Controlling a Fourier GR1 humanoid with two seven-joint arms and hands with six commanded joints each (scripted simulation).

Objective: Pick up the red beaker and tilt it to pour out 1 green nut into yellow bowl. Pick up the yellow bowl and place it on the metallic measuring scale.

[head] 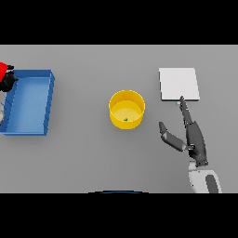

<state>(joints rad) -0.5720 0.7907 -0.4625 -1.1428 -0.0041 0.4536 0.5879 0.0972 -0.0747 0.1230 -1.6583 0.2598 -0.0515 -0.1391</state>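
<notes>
Grey table point(83, 153), yellow bowl point(127, 109) central, right hand point(193, 135) beside scale point(179, 83)

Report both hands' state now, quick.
Left hand: at the far left edge, curled round the red beaker.
Right hand: open, fingers straight, holding nothing, fingertips near the scale.

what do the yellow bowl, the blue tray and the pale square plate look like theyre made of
Yellow bowl: probably plastic, given its uniform saturated colour, matte look and thin wall. Blue tray: likely plastic too, with flat even colour and no shine. Pale square plate: a flat light grey slab, possibly brushed metal as a scale top, though no glint shows, so that stays open.
</notes>
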